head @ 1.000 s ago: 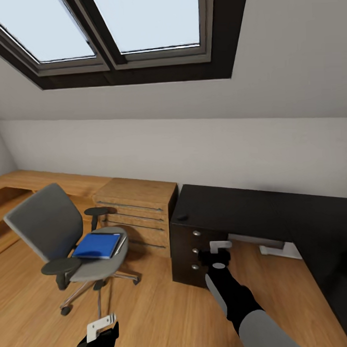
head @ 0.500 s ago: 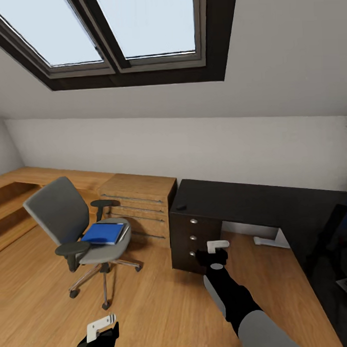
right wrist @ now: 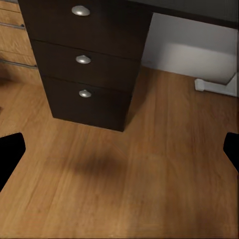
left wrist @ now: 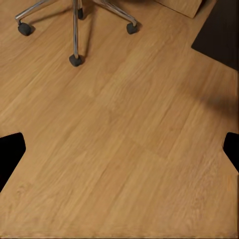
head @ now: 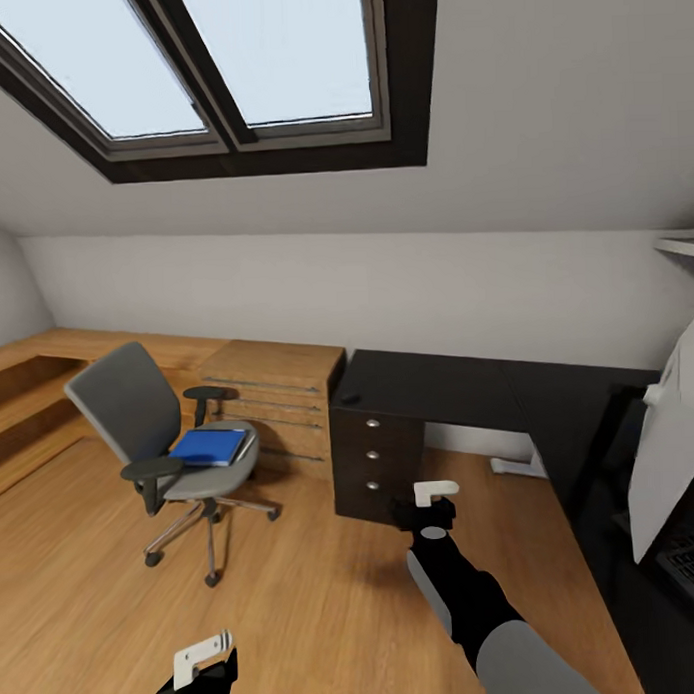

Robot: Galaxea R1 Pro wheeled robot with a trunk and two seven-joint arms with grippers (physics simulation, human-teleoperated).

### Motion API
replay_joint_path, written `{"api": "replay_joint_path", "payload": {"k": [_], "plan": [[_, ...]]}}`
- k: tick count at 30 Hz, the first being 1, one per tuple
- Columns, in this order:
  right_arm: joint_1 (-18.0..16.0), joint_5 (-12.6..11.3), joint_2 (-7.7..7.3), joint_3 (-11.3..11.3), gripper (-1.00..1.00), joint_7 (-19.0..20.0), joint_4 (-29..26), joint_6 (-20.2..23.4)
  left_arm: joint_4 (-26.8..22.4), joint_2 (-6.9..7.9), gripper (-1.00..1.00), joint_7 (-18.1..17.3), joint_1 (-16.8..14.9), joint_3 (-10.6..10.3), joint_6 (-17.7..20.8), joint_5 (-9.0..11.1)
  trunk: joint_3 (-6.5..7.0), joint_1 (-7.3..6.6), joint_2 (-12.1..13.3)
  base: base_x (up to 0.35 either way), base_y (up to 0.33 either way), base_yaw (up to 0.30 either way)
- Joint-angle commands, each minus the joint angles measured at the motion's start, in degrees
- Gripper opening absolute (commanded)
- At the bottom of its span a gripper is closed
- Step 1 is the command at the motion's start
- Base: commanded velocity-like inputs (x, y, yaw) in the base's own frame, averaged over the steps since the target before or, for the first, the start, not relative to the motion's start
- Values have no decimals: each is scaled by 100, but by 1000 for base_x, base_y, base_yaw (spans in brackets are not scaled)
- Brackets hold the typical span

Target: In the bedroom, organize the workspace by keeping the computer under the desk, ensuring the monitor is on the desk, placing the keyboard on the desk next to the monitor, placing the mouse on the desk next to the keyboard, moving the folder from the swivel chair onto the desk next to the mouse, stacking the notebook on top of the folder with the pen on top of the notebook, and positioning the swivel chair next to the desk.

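The worktop (head: 459,388) is a long matte black slab that turns a corner toward the right, with a black drawer unit (head: 376,454) under its left end carrying three round silver knobs. Left of the drawer unit stands a low light-wood cabinet (head: 273,390) with thin metal bar handles, and further left of that the chair (head: 165,438): a curved grey back and seat, black armrests, a chrome star base on castors. A flat bright blue folder (head: 208,447) lies on the chair seat, with a thin grey edge showing at its right side. On the worktop's right arm the monitor (head: 671,446) shows its pale grey-white back, and dark keys of a keyboard (head: 690,565) lie just below it. A small dark object sits on the worktop's left end, too small to identify. The floor (head: 295,589) is warm wood planking, and a dark-framed skylight (head: 227,71) is set in the sloped ceiling.

The right wrist view brings the drawer fronts (right wrist: 92,59) close, with the domed knobs and a white desk foot (right wrist: 216,84) on the floor behind. The left wrist view gives the chrome chair legs (left wrist: 74,30) and black castors over the planks.

The left claw (head: 203,657) hangs low above the floor, well apart from the chair; the right claw (head: 432,499) is in front of the drawer unit. Both stand wide, their fingertips at opposite edges of the wrist views, holding nothing.
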Motion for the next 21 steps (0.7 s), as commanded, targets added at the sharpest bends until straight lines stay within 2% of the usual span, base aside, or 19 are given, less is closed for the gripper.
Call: {"api": "replay_joint_path", "payload": {"k": [1,8,18,21], "plan": [[-4,-27,0,15,100,-37,-7,30,-12,8,100,52,-2,-29,23,42,-8,-2,-7,-307,-185,-35],[-4,-27,0,15,100,-32,-7,28,-10,12,100,52,-2,-29,21,42,15,-2,-7,-301,-196,-128],[-4,-27,0,15,100,-34,-13,27,-9,19,100,52,-2,-29,21,42,58,-2,-7,-297,-200,-222],[-4,-27,0,14,100,-39,-15,27,-12,22,100,52,-2,-29,21,43,60,-2,-7,-297,-196,-56]]}}
